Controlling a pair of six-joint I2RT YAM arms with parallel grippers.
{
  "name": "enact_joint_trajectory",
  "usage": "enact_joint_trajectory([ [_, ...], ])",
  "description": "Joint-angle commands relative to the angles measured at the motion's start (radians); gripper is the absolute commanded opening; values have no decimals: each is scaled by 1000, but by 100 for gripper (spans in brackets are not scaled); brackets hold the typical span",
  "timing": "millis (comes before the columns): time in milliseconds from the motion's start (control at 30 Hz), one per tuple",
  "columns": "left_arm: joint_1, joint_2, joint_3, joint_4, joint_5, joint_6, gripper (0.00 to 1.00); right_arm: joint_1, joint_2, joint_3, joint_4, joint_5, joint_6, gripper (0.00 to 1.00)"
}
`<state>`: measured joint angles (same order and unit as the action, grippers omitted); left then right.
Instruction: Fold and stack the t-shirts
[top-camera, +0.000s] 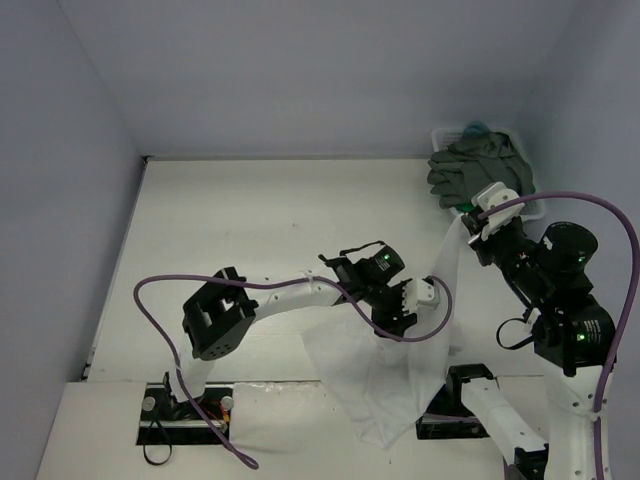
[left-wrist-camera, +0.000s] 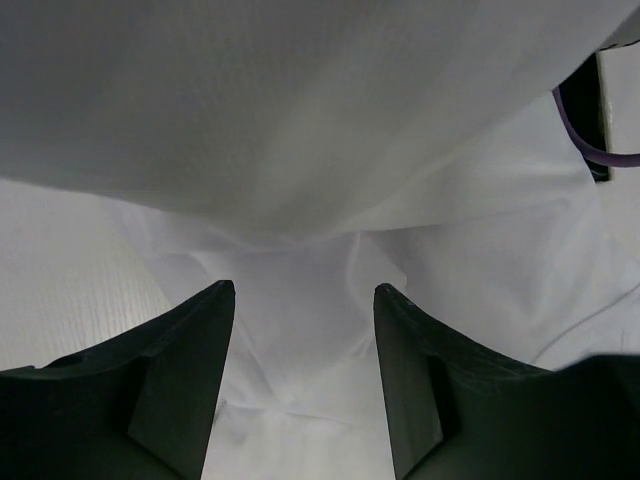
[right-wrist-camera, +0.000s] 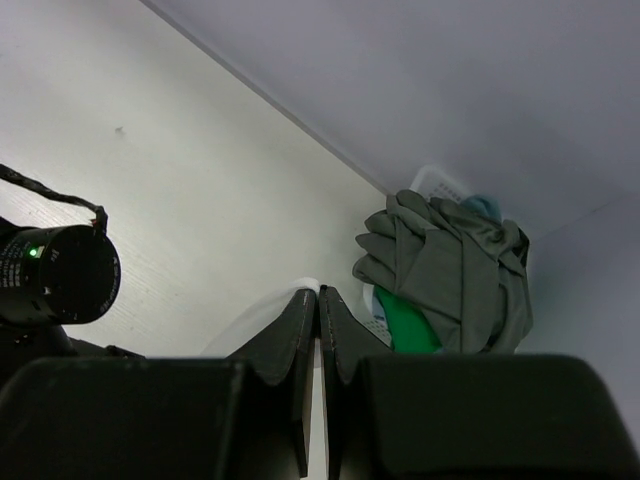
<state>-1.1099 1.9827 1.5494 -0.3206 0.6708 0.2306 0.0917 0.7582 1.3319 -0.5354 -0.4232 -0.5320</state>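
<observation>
Cloth: one white t-shirt (top-camera: 400, 385) nipped between two right fingers (right-wrist-camera: 318, 300), two left fingers (top-camera: 398, 322) spread, one grey heap (top-camera: 478, 168) apart.

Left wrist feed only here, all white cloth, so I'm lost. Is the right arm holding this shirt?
Observer: Yes, the right gripper is shut on an edge of the white shirt, holding it up.
Operator: Where over the table?
Observer: Far right, next to the basket.
Operator: What's in it?
Observer: Grey shirts heaped over something green.
</observation>
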Motion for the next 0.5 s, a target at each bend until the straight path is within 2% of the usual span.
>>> enact_joint_trajectory([
  [0,-1,-4,69,103,-4,-26,52,-6,12,36,77,24,-20,0],
  [100,-2,25,64,161,-14,-45,52,-6,13,36,77,26,-23,0],
  [133,-2,39,57,214,-58,-54,52,-6,13,36,78,27,-22,0],
  [467,-1,110,100,284,-122,-73,52,-6,18,27,77,24,-22,0],
])
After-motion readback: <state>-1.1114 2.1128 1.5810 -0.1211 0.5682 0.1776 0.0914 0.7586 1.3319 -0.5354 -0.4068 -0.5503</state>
